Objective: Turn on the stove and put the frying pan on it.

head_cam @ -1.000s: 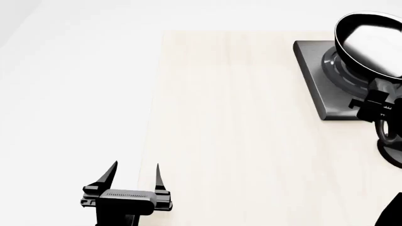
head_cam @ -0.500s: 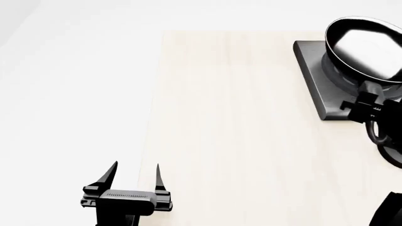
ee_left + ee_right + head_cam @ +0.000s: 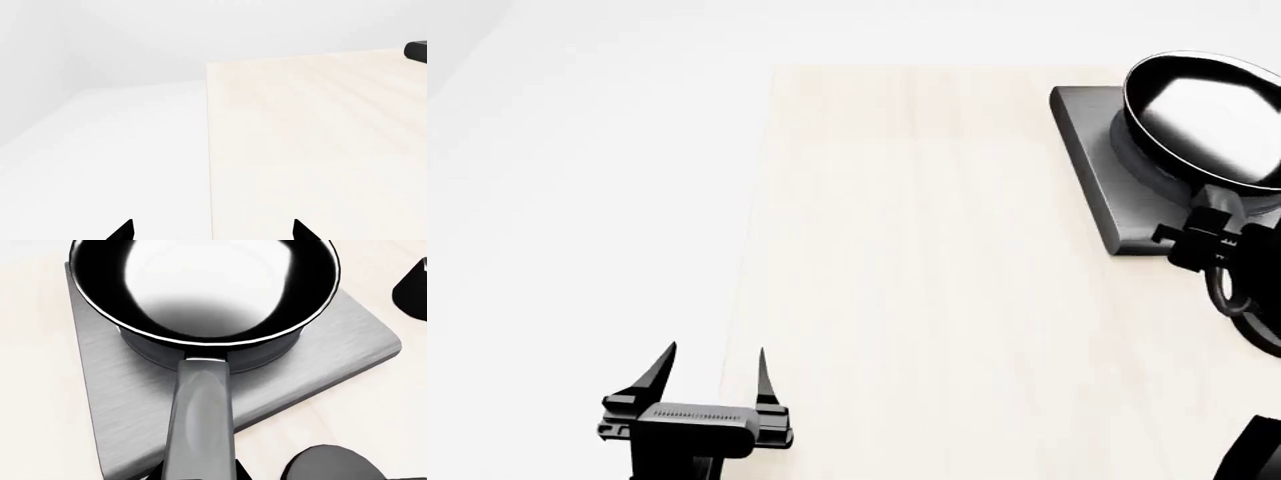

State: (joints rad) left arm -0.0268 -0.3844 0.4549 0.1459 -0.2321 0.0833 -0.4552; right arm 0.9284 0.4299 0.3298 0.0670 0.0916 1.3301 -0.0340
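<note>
The stove (image 3: 1090, 160) is a dark-grey slab at the table's far right; it also shows in the right wrist view (image 3: 113, 405). The black frying pan (image 3: 1208, 115) with a shiny inside sits over the burner and hides it. I cannot tell whether it touches. My right gripper (image 3: 1205, 238) is shut on the pan's handle (image 3: 200, 415), jaws on both sides of it (image 3: 200, 474). The handle's loop end (image 3: 1228, 285) sticks out behind the gripper. My left gripper (image 3: 714, 365) is open and empty over the table's left edge, far from the stove; its tips show in the left wrist view (image 3: 213, 232).
The light wooden table (image 3: 921, 260) stretches between the grippers. A round black object (image 3: 330, 465), maybe the knob, lies beside the slab near my right gripper. Another black shape (image 3: 413, 290) shows past the stove's corner. A dark edge (image 3: 417, 50) sits far off in the left wrist view.
My right gripper has carried the pan a little left and then nearer or lower, so it now covers the burner more fully. The left arm has not moved.
</note>
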